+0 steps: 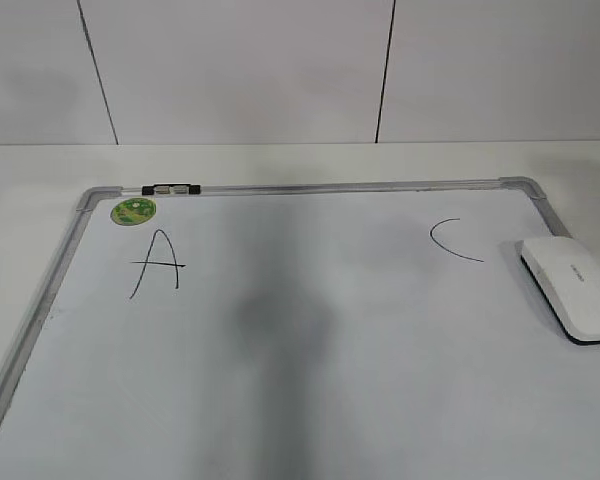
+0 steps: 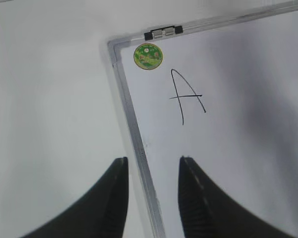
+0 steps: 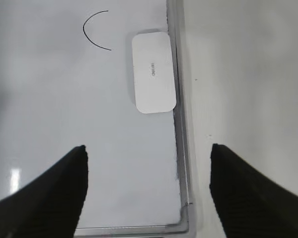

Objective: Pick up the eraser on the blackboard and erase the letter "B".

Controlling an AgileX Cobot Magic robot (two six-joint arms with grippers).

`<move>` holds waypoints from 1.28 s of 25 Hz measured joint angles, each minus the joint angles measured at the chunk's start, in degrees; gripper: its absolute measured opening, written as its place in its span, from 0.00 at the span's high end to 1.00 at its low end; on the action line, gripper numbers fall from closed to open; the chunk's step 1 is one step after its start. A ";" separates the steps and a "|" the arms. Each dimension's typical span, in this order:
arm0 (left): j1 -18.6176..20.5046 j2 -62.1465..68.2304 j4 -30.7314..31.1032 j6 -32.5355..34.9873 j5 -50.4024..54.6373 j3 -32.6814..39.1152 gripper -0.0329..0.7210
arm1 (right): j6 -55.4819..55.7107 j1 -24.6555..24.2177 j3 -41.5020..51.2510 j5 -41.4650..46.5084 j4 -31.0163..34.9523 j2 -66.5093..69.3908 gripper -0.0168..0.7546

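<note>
The eraser (image 3: 153,72) lies flat at the right edge of the blackboard (image 1: 310,390), beside the "C" (image 3: 95,30); with both the right gripper (image 3: 148,191) and left gripper (image 2: 151,198) spread empty and no "B" visible, a wipe could smear the wrong letter.

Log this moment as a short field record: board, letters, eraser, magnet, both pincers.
board: blackboard, a white dry-erase surface in a grey frame, lying flat on the table
letters visible: "A" near the left, "C" curve near the right; no "B" seen between them
eraser: resting felt-down on the board at its right edge, beside the "C" curve
magnet: green, round, above the "A"
left pincer: open, empty, over the board's left frame
right pincer: open wide, empty, short of the eraser
</note>
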 joint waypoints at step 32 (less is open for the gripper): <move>0.00 -69.44 1.96 0.00 1.97 47.27 0.64 | -4.45 0.00 35.68 -2.93 -0.88 -53.92 0.22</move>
